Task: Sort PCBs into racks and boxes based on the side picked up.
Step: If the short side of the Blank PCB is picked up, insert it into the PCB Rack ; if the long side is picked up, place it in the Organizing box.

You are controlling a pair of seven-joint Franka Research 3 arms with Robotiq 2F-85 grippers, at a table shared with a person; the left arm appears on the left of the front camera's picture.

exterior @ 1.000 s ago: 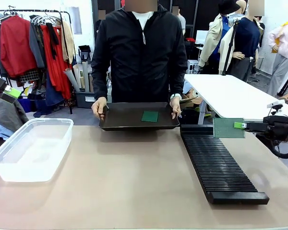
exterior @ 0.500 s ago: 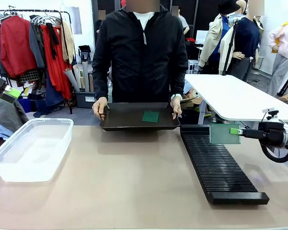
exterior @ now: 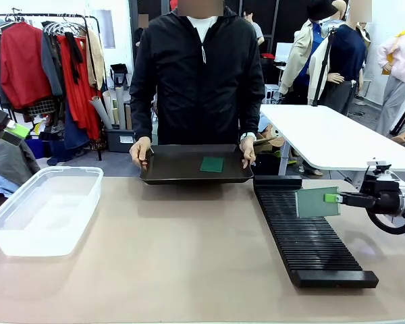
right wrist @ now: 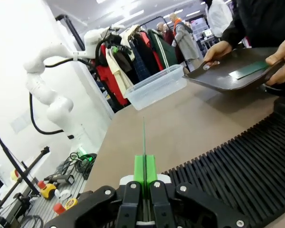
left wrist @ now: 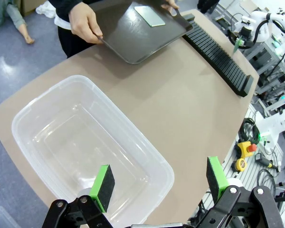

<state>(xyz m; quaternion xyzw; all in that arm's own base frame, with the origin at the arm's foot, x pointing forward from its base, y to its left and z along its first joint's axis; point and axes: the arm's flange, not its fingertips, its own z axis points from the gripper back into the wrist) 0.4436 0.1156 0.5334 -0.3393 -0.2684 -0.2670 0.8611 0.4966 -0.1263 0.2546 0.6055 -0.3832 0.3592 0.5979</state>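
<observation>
My right gripper (exterior: 332,198) is shut on the edge of a green PCB (exterior: 317,202), holding it upright just above the far part of the long black slotted rack (exterior: 310,236). From the right wrist the PCB (right wrist: 144,137) shows edge-on between the shut green pads (right wrist: 139,170), over the rack (right wrist: 237,180). A second PCB (exterior: 212,164) lies flat in the dark tray (exterior: 189,169) that a person holds at the far edge with both hands. My left gripper (left wrist: 159,183) hangs open above the near end of the clear plastic box (left wrist: 80,142), which holds nothing.
The box (exterior: 44,208) stands at the table's left, the rack runs front to back at the right. The person's hands (exterior: 140,150) grip the tray's two sides. A white table (exterior: 331,135) stands beyond the rack at right.
My right gripper has lowered the upright PCB toward the rack and shifted it slightly. The left arm, the tray and the person's hands have stayed put.
</observation>
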